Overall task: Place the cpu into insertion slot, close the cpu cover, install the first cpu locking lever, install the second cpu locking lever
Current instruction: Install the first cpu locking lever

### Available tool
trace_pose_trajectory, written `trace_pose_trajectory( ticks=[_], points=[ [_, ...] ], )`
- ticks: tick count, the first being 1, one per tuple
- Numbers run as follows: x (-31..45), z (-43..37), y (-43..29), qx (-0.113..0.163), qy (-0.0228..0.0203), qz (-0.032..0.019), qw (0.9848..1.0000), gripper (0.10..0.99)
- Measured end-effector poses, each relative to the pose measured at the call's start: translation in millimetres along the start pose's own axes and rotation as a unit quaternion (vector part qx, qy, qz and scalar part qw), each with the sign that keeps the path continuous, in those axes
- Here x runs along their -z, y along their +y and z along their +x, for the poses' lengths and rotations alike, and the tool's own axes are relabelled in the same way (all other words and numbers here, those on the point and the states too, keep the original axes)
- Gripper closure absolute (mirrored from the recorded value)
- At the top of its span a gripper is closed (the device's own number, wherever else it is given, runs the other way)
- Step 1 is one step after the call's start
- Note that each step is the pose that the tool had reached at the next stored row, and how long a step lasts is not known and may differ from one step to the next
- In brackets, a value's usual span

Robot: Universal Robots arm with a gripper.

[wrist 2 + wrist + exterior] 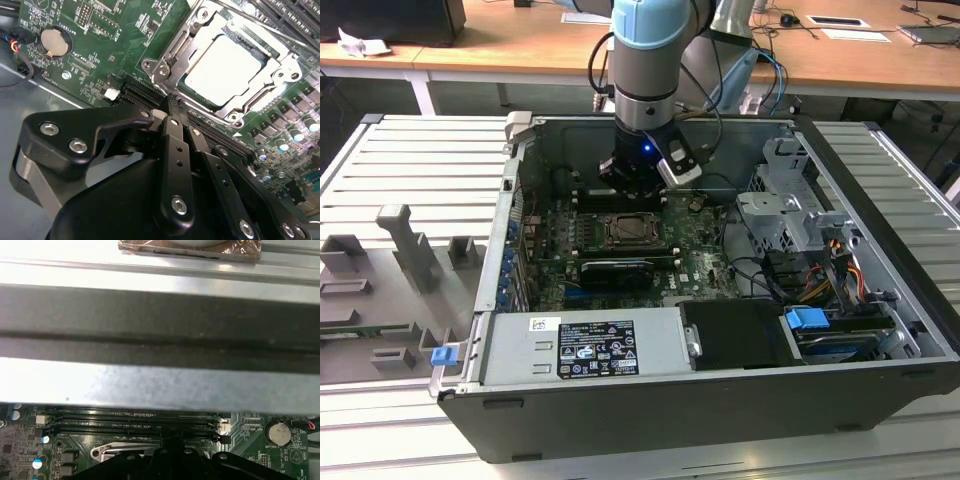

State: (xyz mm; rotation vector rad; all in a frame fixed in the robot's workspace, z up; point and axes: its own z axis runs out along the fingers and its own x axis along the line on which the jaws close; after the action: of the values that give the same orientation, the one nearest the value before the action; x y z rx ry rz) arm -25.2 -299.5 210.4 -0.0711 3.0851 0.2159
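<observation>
From my console, the ribbed tabletop [380, 170] lies on the exterior view's left. Next comes the open computer case [620, 410]. The end effector [635, 185] is low over the motherboard [555, 240], just behind the insertion slot [612, 232], and the drive cage [790, 200] is on the right.

In the second wrist view the fingers [175, 131] are pressed together, and I see nothing between them. Just beyond the tips the cpu [227, 67] sits in the slot. Its pale top shows through the cut-out of the cpu cover [270, 87], which looks folded down flat around it.

So I judge the first two steps done and the lever work in hand. That calls for a closed fingertip set on a lever's free end, pressing it down and sideways under its hook without scraping the memory slots [137, 92] close by.

I can't settle whether either locking lever is latched. A metal bar [172, 47] runs along one side of the socket, but its end is lost in glare. In the first wrist view the case wall [160, 330] covers much of the board, and the end effector's body cuts off the socket past the memory slots.
</observation>
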Motion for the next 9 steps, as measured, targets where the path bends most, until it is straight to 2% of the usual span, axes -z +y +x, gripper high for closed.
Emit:
trace_pose_trajectory(
  ticks=[3,9],
  points=[
    [0.4,0.2,-4.0,0.0,0.0,-0.0001,1.0,0.98],
    [0.8,0.3,-6.7,0.0,0.0,0.0,1.0,0.98]
  ],
)
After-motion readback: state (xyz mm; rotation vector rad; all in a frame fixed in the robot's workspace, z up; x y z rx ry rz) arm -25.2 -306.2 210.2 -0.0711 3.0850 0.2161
